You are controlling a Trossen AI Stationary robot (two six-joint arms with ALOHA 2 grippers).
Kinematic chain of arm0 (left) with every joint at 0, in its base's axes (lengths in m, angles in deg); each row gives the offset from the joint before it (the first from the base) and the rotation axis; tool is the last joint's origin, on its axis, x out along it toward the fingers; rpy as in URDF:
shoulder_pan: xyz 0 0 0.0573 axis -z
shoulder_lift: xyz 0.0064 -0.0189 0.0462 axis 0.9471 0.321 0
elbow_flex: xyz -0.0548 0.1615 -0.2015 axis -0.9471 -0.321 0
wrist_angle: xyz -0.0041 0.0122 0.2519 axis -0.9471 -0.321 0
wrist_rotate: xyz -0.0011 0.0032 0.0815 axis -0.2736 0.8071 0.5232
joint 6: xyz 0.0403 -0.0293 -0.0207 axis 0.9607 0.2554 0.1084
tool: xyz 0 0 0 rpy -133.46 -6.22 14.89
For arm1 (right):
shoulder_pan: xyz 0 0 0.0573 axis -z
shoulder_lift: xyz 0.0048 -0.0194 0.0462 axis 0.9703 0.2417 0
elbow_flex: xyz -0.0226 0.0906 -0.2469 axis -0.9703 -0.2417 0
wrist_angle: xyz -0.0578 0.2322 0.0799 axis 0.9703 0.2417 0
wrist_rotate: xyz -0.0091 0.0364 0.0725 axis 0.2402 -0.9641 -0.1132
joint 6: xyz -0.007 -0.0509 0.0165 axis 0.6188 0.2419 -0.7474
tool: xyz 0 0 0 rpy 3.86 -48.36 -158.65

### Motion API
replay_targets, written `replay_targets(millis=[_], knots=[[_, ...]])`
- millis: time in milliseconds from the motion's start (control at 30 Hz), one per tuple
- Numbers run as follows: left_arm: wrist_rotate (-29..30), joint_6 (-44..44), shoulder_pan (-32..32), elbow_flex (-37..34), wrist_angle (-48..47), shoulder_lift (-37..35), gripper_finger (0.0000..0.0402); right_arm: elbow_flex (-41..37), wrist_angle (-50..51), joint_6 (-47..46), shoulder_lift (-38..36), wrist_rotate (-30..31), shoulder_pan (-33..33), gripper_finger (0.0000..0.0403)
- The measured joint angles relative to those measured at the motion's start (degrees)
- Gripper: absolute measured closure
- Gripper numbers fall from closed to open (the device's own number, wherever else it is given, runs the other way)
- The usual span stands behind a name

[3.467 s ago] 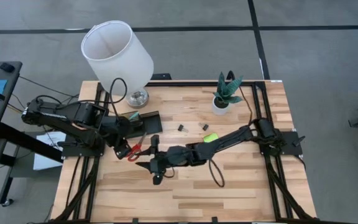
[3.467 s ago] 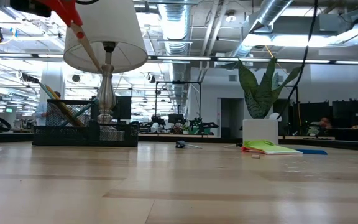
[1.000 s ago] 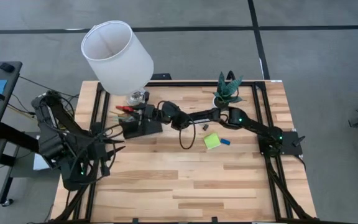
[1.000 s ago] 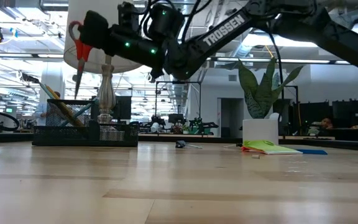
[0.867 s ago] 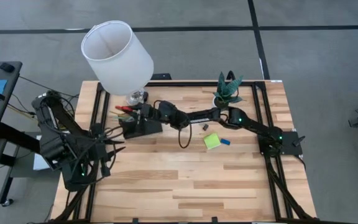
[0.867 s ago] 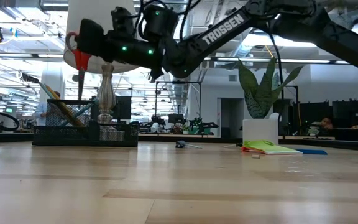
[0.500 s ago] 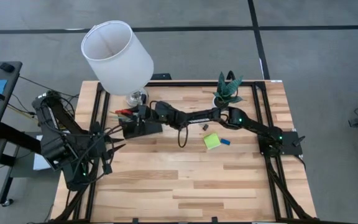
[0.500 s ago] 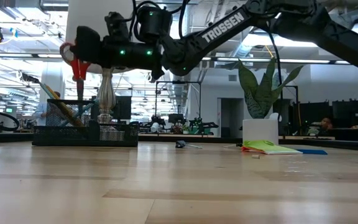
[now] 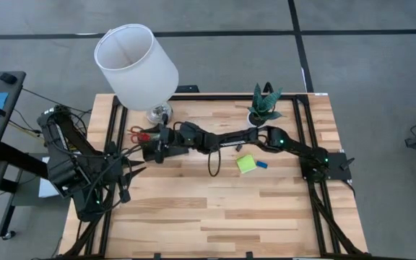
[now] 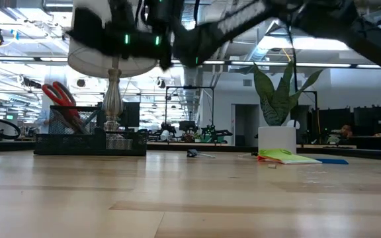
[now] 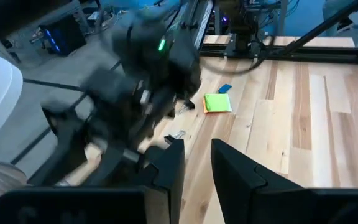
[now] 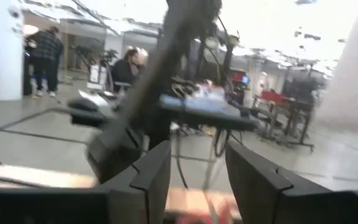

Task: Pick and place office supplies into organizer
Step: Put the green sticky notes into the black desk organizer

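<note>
Scissors (image 10: 59, 99) in organizer (image 10: 90, 141), lamp (image 9: 137, 67) just behind.

Two dark, matte black jointed robot arms on black frame mounts. Loose black cables loop along the right arm (image 9: 237, 137) and left arm (image 9: 71, 155). Small green indicator lights glow on their housings. Each ends in two flat, angular black fingers (image 11: 232, 171).

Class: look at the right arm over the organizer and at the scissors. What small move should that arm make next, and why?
Probably swing the right gripper away to the right and front, clear of the organizer. The red-handled scissors now stand in its mesh cup, free of the open jaws, while the lime-green sticky-note pad remains on the table.
</note>
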Motion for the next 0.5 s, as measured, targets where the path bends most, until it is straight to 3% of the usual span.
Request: replay_targets(millis=[100, 167, 367, 500], knots=[[0.0, -1.77, 0.0, 0.0, 0.02, 0.0, 0.0329, 0.06, 4.44, 0.03, -4.31, -0.06, -1.58, 0.0246], [0.0, -2.09, 0.0, 0.0, 0.02, 0.0, 0.0329, 0.07, 12.77, 1.73, -7.74, -0.17, -2.72, 0.0245], [1.96, -1.55, -0.01, 0.0, 0.0, 0.0, 0.0329, 0.07, 54.83, 8.56, -20.1, -0.4, -7.02, 0.026], [5.57, -1.79, -0.65, 0.0, 0.02, 0.0, 0.0329, 0.07, 78.38, 6.82, -25.86, -0.16, -9.65, 0.0274]])
